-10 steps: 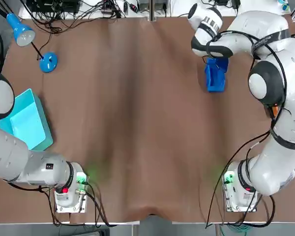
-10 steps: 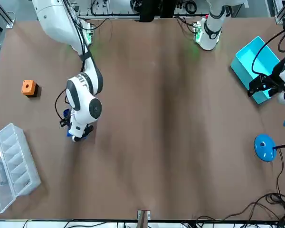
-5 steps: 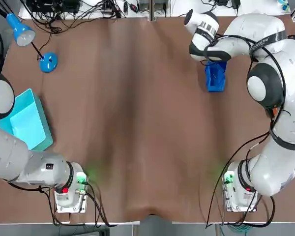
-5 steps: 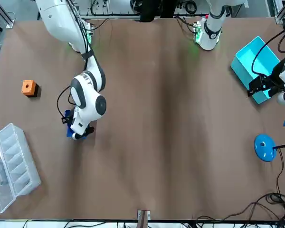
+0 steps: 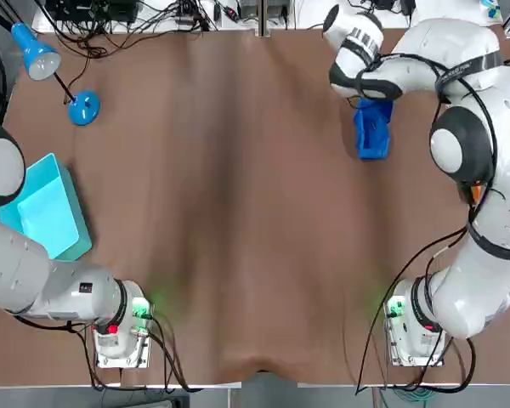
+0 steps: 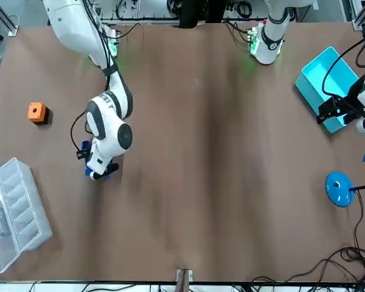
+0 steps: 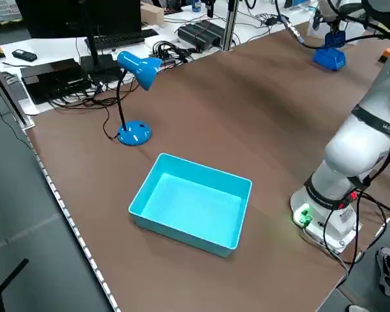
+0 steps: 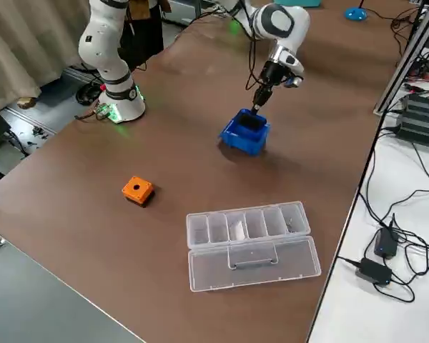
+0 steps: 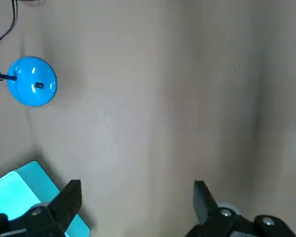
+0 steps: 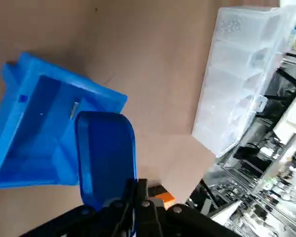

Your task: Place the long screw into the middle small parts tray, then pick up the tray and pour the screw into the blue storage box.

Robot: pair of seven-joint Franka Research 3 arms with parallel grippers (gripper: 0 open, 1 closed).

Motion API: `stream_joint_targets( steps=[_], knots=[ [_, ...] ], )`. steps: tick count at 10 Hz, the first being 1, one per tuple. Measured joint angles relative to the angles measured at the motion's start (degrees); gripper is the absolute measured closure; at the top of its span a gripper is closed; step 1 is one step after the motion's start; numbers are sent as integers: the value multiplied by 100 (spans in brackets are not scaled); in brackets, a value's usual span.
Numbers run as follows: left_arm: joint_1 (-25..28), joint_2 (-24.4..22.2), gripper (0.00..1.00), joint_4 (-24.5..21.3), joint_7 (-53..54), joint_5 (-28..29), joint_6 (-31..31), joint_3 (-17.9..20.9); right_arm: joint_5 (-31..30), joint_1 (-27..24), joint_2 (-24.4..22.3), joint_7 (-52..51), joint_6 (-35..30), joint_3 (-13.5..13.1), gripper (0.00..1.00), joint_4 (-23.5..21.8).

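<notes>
My right gripper is shut on a small dark-blue parts tray, which it holds tilted over the open blue storage box. A thin pale piece, seemingly the long screw, lies inside that box. From the right side, the right gripper points down into the blue storage box, which stands at the far right of the table. My left gripper is open with nothing between its fingers. It hangs above the table's left side near a teal bin.
A clear compartment case with its lid folded open lies beyond the blue box, near the table's far right corner. An orange cube sits nearer the right edge. The teal bin and a blue desk lamp stand at the left.
The right arm's wrist swung a little to the left and came back over the blue box. The box and the left arm have not moved.
</notes>
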Motion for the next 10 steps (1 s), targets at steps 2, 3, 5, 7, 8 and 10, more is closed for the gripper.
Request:
stream_joint_targets(
  steps=[2,3,5,7,8,10],
  knots=[
    [0,1,0,0,0,0,0,0,707,-27,-232,-275,2,-2,96,215],
    [0,1,0,0,0,0,0,0,1171,-38,-325,-394,6,-3,96,326],
    [0,2,0,0,0,0,0,0,2392,-175,-382,-582,57,-7,96,577],
    [1,2,0,0,0,0,0,0,3877,-362,-376,-661,354,-11,96,622],
    [1,3,0,1,0,0,0,1,4691,-412,-357,-675,575,-12,96,620],
    [2,4,0,2,0,0,0,1,6132,-389,-158,-694,1174,24,96,603]
  ],
)
